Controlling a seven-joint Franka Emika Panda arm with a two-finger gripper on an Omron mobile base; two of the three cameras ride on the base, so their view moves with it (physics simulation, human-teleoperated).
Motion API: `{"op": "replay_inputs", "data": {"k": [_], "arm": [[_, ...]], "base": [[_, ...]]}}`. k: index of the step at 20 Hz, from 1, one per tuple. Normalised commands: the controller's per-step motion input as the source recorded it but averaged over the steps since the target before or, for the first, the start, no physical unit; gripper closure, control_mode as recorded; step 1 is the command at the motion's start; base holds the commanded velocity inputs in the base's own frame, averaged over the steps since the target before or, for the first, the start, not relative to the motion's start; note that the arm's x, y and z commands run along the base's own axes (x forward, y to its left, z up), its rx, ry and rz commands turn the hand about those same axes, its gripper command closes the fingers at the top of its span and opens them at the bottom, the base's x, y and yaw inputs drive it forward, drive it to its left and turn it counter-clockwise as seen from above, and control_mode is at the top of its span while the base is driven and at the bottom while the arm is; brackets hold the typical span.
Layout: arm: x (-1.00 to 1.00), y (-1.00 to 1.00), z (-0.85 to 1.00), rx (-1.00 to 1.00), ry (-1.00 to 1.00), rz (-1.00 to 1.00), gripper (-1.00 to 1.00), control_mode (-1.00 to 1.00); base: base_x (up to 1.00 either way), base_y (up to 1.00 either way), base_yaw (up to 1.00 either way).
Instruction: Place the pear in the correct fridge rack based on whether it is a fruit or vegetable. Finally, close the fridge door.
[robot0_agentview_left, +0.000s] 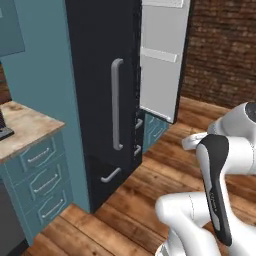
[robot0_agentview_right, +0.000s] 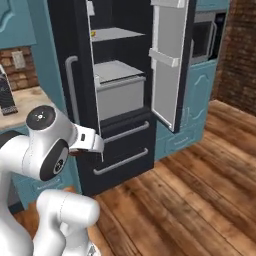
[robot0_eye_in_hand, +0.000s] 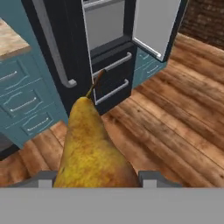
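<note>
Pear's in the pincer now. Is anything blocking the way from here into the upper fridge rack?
Nothing visible does. The pear sits in the shut pincer, low in front of the fridge. The right fridge door is swung open, and the fridge rack shows bare and open at its front edge.

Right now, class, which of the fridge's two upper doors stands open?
The right-hand door, the one with white inner shelves, swung out toward the brick wall. The left door with the long grey handle is partly open too. The gripper holds the pear.

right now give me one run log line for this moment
phase: carrying | fingers: shut on pear | fridge door: open | fridge rack: no pear on it yet | door closing: not done
</note>
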Motion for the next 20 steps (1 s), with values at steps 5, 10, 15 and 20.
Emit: {"op": "replay_inputs", "data": {"k": [5, 10, 15, 20], "arm": [[0.0, 0.0, 0.0, 0.0, 0.0, 0.0, 1.0, 1.0], [0.0, 0.0, 0.0, 0.0, 0.0, 0.0, 1.0, 1.0], [0.0, 0.0, 0.0, 0.0, 0.0, 0.0, 1.0, 1.0], [0.0, 0.0, 0.0, 0.0, 0.0, 0.0, 1.0, 1.0]], "base": [[0.44, -0.89, 0.55], [0.41, -0.93, 0.49], [0.48, -0.76, 0.47], [0.41, -0.67, 0.47]]}}
